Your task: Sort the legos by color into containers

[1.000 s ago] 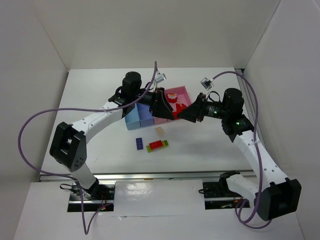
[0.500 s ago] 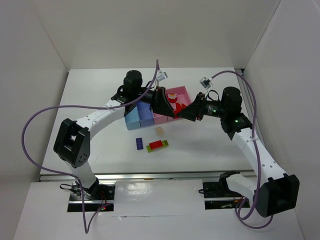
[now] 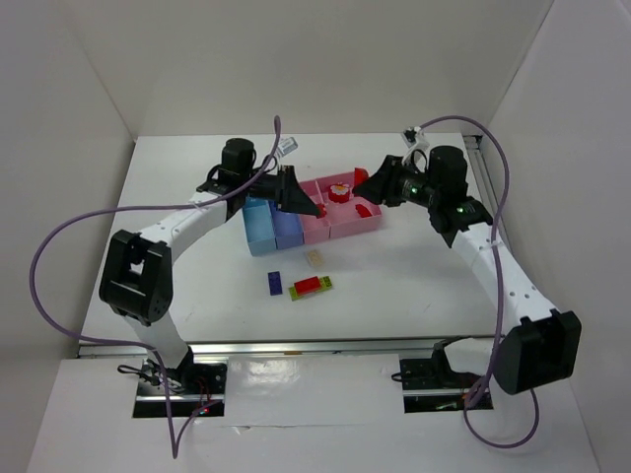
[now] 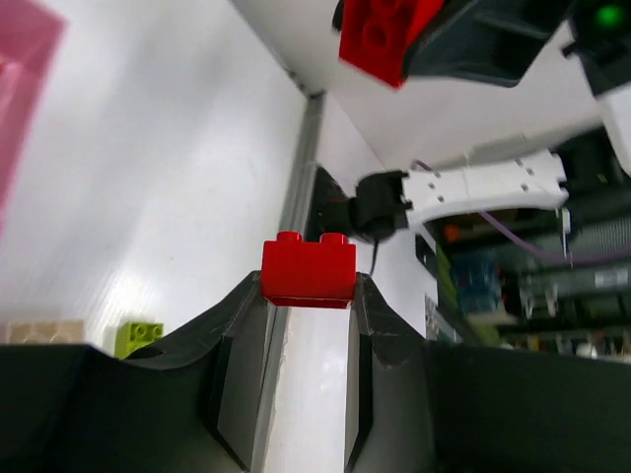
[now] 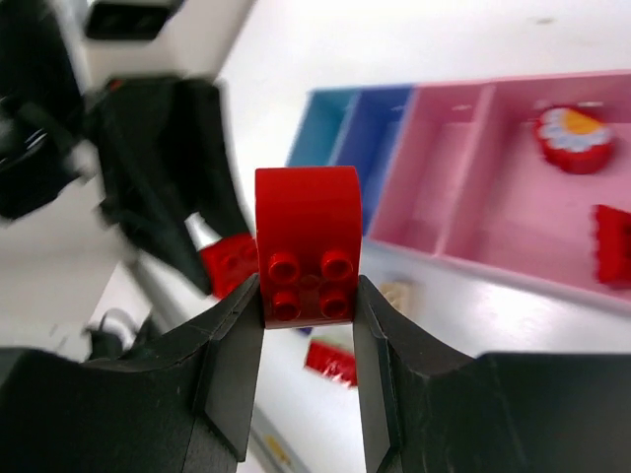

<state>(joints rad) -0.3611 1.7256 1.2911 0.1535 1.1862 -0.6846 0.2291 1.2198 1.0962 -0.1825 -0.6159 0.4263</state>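
Pinches a small red brick [image 4: 307,271] between left gripper [image 4: 308,292] jaws, centre frame; clamps a chunky red brick [image 5: 307,235] in right gripper [image 5: 308,296], beside pink trays [image 3: 317,227], upper centre.

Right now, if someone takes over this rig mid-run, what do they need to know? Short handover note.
Left gripper: shut on a small red brick, held in the air near the trays.
Right gripper: shut on a rounded red brick, in the air by the wide pink tray.
Done: a flower-faced red piece and a plain red piece lie in the wide pink tray.
Left: drop both held reds. Then sort the beige brick, the purple brick and the stacked red brick on its lime green brick, all on the table in front of the trays. The other three trays look empty.
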